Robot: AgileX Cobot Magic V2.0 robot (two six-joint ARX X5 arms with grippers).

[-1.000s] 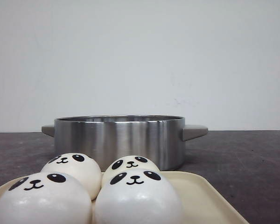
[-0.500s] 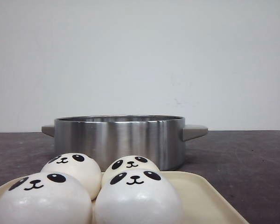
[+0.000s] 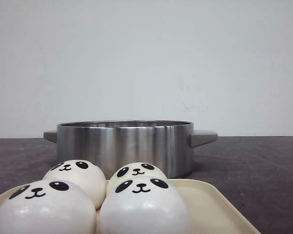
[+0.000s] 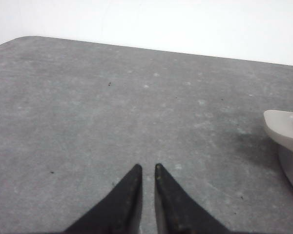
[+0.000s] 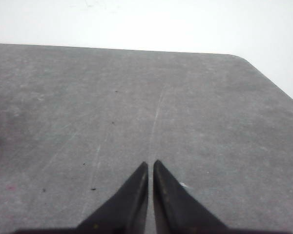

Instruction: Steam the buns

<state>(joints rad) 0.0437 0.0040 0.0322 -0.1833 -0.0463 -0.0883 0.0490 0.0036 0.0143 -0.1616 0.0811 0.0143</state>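
A brushed steel pot [image 3: 124,146] with grey side handles stands on the dark grey desk [image 3: 254,170]. At its six o'clock, just beside it, lies a cream tray [image 3: 210,204]. A white wall [image 3: 146,58] rises behind.

White black-eyed panda buns [image 3: 141,207], cream tray [image 3: 215,207], silver pot [image 3: 124,146], grey table [image 3: 254,165].

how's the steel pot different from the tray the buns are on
The pot is brushed silver metal; the tray is matte cream. The pot is round with tall walls and two grey side handles; the tray is flat, shallow and round-cornered, with no handles in view. The tray carries four panda-faced buns; the pot's inside is hidden from the front view. Both sit on the dark table.
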